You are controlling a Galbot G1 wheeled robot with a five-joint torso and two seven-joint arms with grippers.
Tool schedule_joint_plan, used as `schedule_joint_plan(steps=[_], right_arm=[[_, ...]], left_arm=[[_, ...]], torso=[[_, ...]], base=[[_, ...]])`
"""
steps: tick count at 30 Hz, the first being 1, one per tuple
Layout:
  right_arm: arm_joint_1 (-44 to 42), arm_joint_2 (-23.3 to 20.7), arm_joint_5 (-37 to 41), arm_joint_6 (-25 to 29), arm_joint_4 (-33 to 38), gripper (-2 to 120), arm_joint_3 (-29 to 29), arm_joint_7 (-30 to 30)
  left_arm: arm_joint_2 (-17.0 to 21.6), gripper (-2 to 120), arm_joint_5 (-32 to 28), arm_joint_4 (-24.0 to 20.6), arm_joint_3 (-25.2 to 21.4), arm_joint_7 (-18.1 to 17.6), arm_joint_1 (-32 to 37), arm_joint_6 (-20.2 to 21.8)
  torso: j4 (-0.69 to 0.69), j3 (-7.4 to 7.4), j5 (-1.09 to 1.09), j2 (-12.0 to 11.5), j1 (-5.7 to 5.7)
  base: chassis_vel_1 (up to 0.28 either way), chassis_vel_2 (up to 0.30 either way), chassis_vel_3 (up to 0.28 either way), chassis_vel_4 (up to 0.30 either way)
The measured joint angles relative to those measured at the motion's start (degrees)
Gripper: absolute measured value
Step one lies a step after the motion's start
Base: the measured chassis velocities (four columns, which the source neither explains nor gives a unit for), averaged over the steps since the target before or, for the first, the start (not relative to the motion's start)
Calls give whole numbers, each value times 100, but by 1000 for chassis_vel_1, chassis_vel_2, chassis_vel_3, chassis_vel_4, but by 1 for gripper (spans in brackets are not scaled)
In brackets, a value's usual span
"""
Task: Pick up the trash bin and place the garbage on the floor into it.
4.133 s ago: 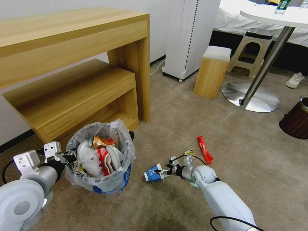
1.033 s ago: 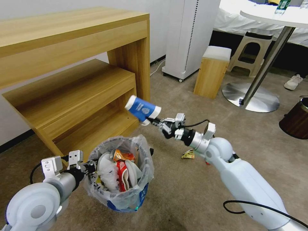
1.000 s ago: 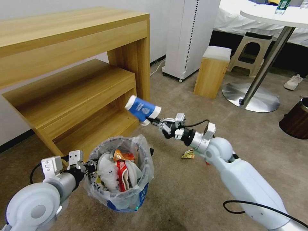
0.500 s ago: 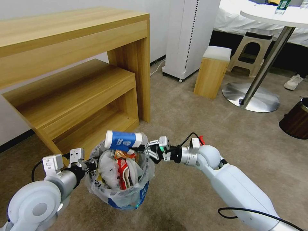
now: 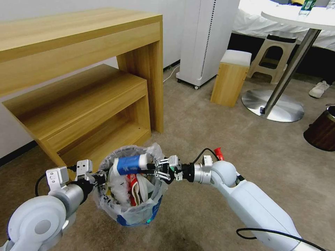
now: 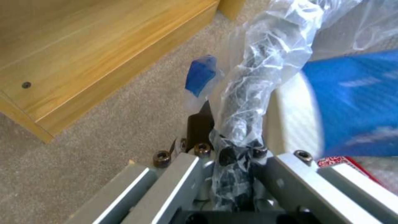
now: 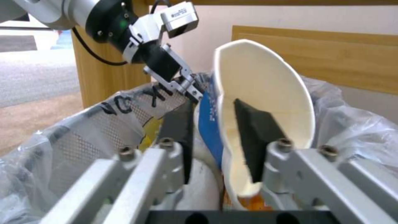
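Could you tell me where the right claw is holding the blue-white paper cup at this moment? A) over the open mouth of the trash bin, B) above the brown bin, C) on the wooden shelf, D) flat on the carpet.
A: the right claw grips the blue-white paper cup over the trash bin.

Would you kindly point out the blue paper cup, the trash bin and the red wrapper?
blue paper cup [image 5: 128,164]: head view, blue side wall.
trash bin [image 5: 134,213]: head view, bagged front wall.
red wrapper [image 5: 218,153]: head view, end visible behind the right arm.
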Motion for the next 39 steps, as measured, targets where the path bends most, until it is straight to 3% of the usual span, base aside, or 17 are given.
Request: schedule_joint_plan(steps=[10, 14, 17, 18, 19, 22, 23, 26, 31, 33, 39], right_arm=[[-23, -157, 29, -17, 161, 65, 218, -59], [-62, -362, 123, 5, 295, 86, 533, -152], [-135, -468, 194, 65, 344, 94, 687, 15], [-235, -547, 258, 64, 415, 98, 828, 453], [-235, -547, 258, 64, 415, 98, 828, 453], [-394, -599, 323, -192, 559, 100, 1095, 1883], [-394, -599, 323, -192, 559, 100, 1095, 1883], [-506, -566, 374, 53, 509, 100, 1335, 3521], [-596, -442, 60, 69, 354, 100, 1838, 4225], [-711, -401, -91, 40, 293, 100, 2288, 4459], [-1134, -373, -137, 229, 256, 100, 3195, 4496]], left_arm=[[12, 1, -13, -23, -93, 21, 32, 0], [22, 1, -39, -24, -229, -12, 24, -4], [22, 1, -73, -23, -300, -49, 15, -13], [18, 1, -93, -23, -350, -95, 14, -32], [18, 1, -93, -23, -350, -95, 14, -32], [-39, 1, -150, -54, -458, -274, 75, -108], [-39, 1, -150, -54, -458, -274, 75, -108], [-98, 1, -114, -45, -503, -405, 69, -190], [-154, 1, 33, -33, -540, -438, 73, -233], [-158, 1, 107, -25, -545, -439, 77, -244], [-167, 1, 138, -6, -551, -401, 89, -260]], torso=[[0, 0, 0, 0, 0], [0, 0, 0, 0, 0], [0, 0, 0, 0, 0], [0, 0, 0, 0, 0], [0, 0, 0, 0, 0], [-1, -1, 0, 0, 0], [-1, -1, 0, 0, 0], [0, 0, 0, 0, 0], [1, 0, 2, 0, 0], [0, 0, 0, 0, 0], [-1, 0, 0, 0, 0]], base=[[0, 0, 0, 0], [0, 0, 0, 0], [0, 0, 0, 0], [0, 0, 0, 0], [0, 0, 0, 0], [0, 0, 0, 0], [0, 0, 0, 0], [0, 0, 0, 0], [0, 0, 0, 0], [0, 0, 0, 0], [0, 0, 0, 0]])
